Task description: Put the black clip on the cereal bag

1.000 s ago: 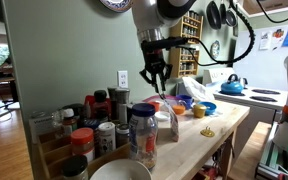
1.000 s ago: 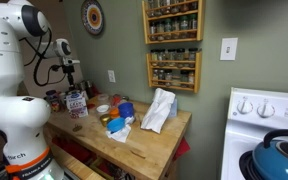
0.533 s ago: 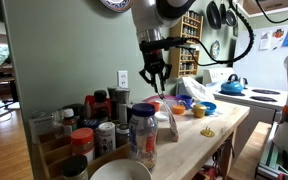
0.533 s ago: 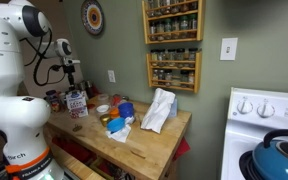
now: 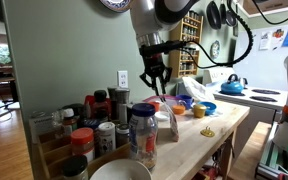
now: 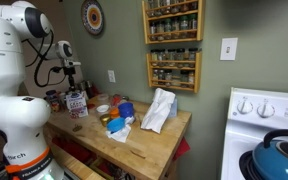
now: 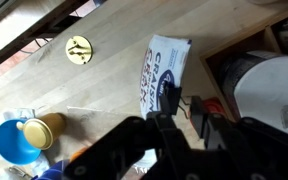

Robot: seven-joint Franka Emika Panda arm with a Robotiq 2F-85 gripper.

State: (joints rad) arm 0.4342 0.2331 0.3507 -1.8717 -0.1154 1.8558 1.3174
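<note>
Nothing has visibly shifted: gripper (image 5: 152, 86) hangs partly closed over the counter (image 5: 196, 142), bag (image 7: 162, 70) pinched between its jaws in the wrist view.

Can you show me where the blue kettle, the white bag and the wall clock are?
blue kettle (image 6: 284, 158): in an exterior view, on its rounded body.
white bag (image 6: 159, 111): in an exterior view, on the middle of its front.
wall clock (image 6: 92, 17): in an exterior view, on the centre of its face.
</note>
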